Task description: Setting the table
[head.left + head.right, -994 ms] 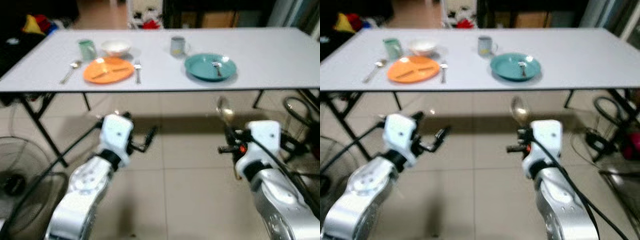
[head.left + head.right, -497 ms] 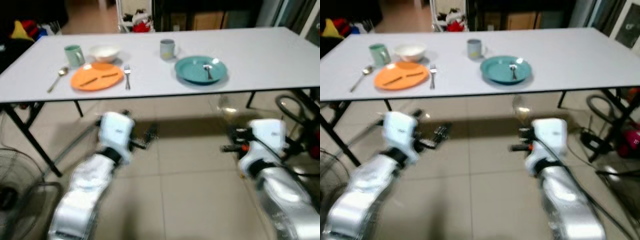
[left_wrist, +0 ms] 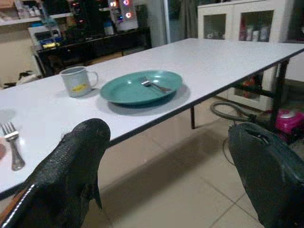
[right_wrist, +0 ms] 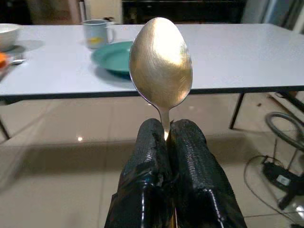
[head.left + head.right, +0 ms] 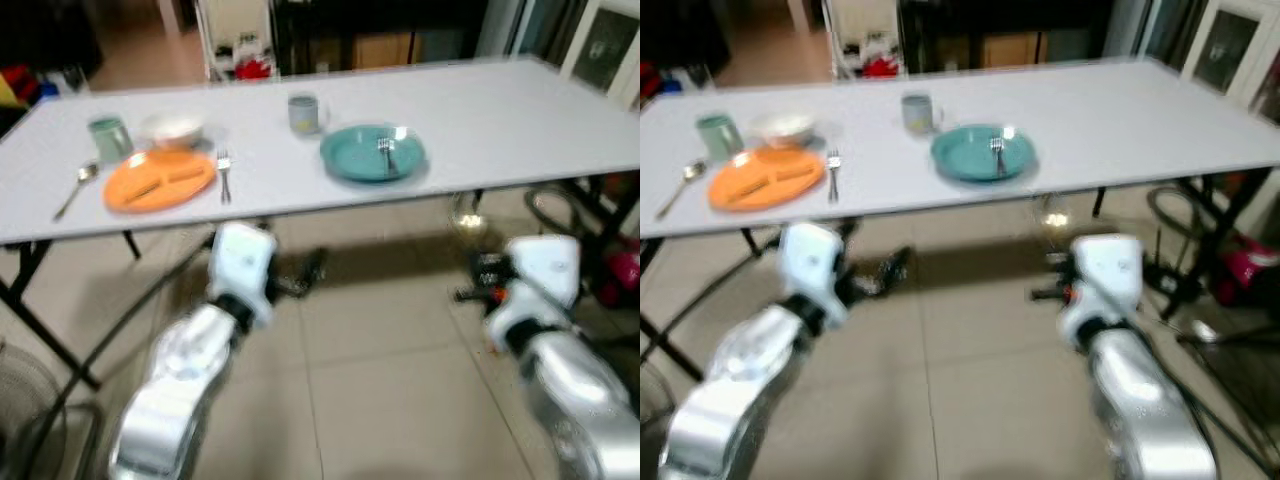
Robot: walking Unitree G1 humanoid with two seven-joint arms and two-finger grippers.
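Status, as we read it: one place setting looks complete, the second is short a spoon.

Upper left of the left eye view: orange plate (image 5: 160, 181) with a fork (image 5: 223, 170) just to its right, a spoon on the table (image 5: 74, 187) to its left, a green cup (image 5: 108, 133) and a white bowl (image 5: 172, 127) behind it. That setting we'd call done.

Upper centre: teal plate (image 5: 372, 154) with a second fork (image 5: 386, 152) lying on it, grey mug (image 5: 303, 112) behind. No spoon beside it.

The missing spoon (image 4: 161, 64) is in our right gripper (image 4: 170, 137), fingers pinched tight on the handle, bowl end up, below the table (image 5: 520, 110) edge at right of centre (frames are blurred, we look to be mid-walk).

Left gripper (image 3: 166, 156) is spread wide with nothing in it, aimed at the teal plate.

Left to do, in our judgement: close on the table and lay the spoon beside the teal plate. That fork may also need moving off the plate.
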